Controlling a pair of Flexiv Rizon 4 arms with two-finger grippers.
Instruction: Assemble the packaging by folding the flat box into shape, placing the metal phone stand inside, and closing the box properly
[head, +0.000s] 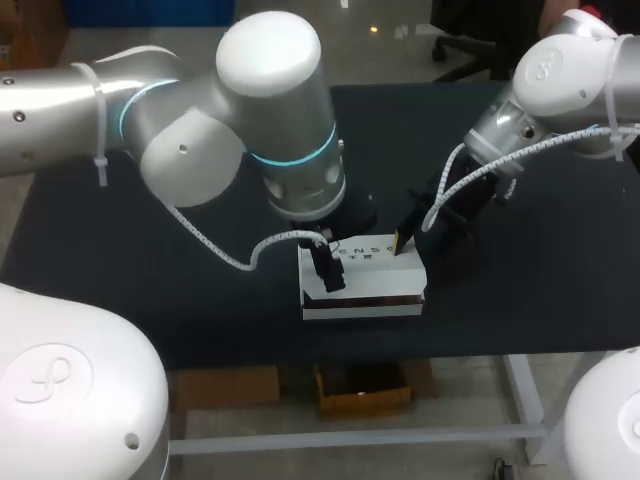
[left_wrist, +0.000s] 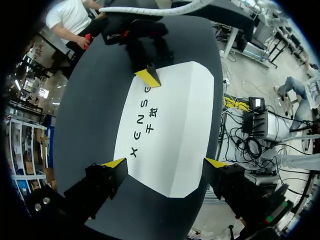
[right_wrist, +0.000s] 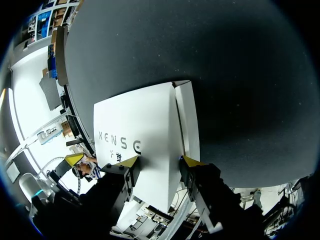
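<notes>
Found the left end effector (left_wrist: 165, 162) spread wide, yellow tips straddling the near end of the white rectangular cardboard box (left_wrist: 170, 130) printed with black lettering; could not confirm contact at either tip. Found the right end effector (right_wrist: 160, 161) parted by a narrower gap and gripping nothing, with one fingertip (left_wrist: 148, 77) resting on the lid at the opposite end, close to the crease bordering a narrow white side flap (right_wrist: 188, 117). Located the box lying flat and already in shape, lid down, near the front middle of the dark desk (head: 560, 290). Saw no metal phone stand in any view; presumably already inside, though could not verify. Judged the step in hand to be the closing. To do it well, needed to steady the box with the left end effector without crushing the thin walls, press the lid down evenly with the right, push along the crease rather than mid-panel, and guide the flap fully inside, leaving no edge proud or buckled. Needed also to go slowly, to avoid sliding the light box across the desk.
</notes>
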